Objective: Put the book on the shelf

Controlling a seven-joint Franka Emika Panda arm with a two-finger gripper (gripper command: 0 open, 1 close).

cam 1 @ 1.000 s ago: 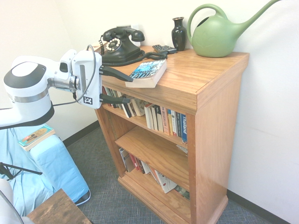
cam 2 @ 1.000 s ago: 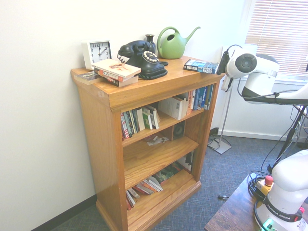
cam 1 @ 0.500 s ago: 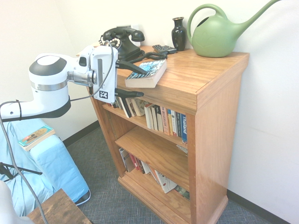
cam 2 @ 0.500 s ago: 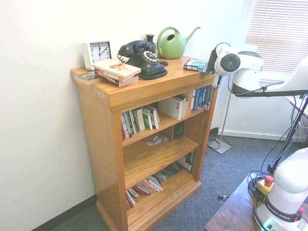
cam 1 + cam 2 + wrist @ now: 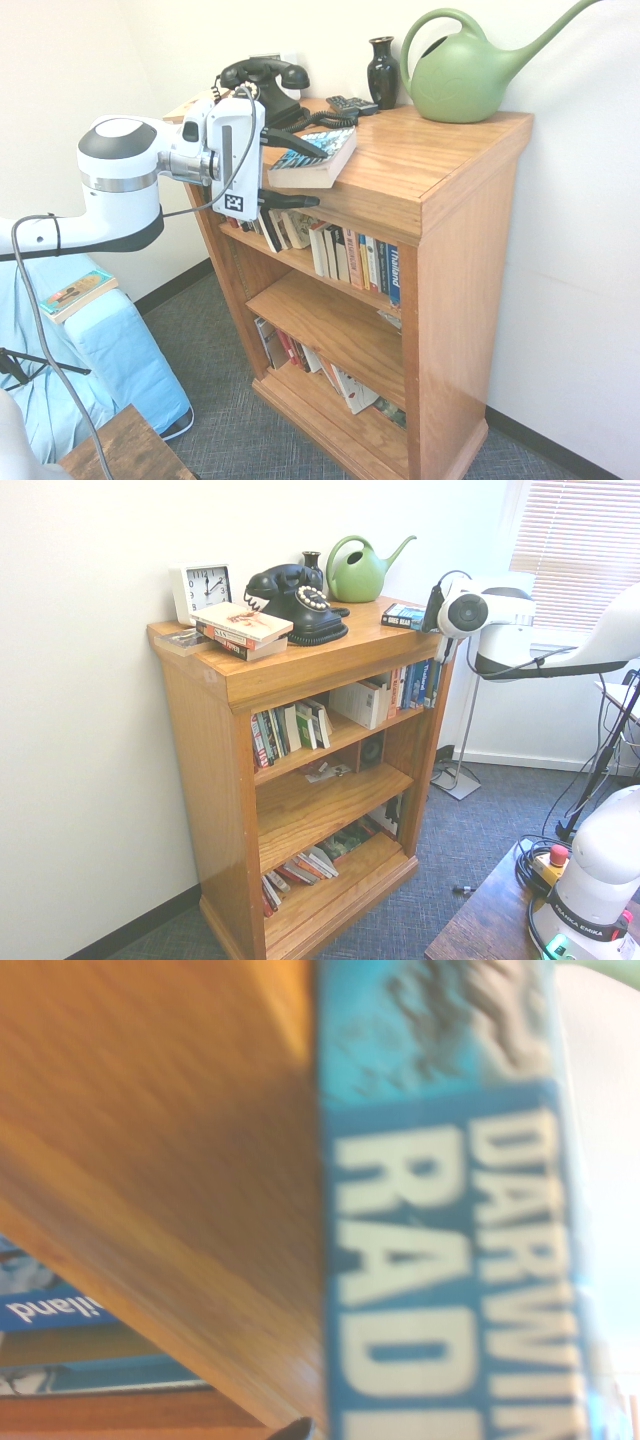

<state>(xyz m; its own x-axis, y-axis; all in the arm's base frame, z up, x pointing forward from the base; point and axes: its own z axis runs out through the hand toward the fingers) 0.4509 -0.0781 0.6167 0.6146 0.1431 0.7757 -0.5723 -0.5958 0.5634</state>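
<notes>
The book point(image 5: 318, 155), a thick blue and teal paperback with white lettering, lies flat on the top board of the oak shelf point(image 5: 440, 160), overhanging its left front edge. My gripper point(image 5: 320, 178) is open and reaches in sideways. One finger is above the book's cover and the other is below the book, in front of the top board's edge. From the other side, the book point(image 5: 410, 616) lies at the right end of the shelf point(image 5: 300, 670), with the gripper point(image 5: 436, 620) right beside it. The wrist view shows the book's spine point(image 5: 450, 1260) close up against the board point(image 5: 160, 1160).
On top stand a black rotary phone point(image 5: 262, 92), a dark vase point(image 5: 382, 72), a green watering can point(image 5: 465, 72), a clock point(image 5: 202, 588) and stacked books point(image 5: 243, 630). Rows of books point(image 5: 355, 258) fill the shelves. A blue-draped seat point(image 5: 85, 340) and a dark table corner point(image 5: 125, 450) are lower left.
The arm has moved toward the shelf. The open fingers have gone from short of the book to straddling it. The book has not moved.
</notes>
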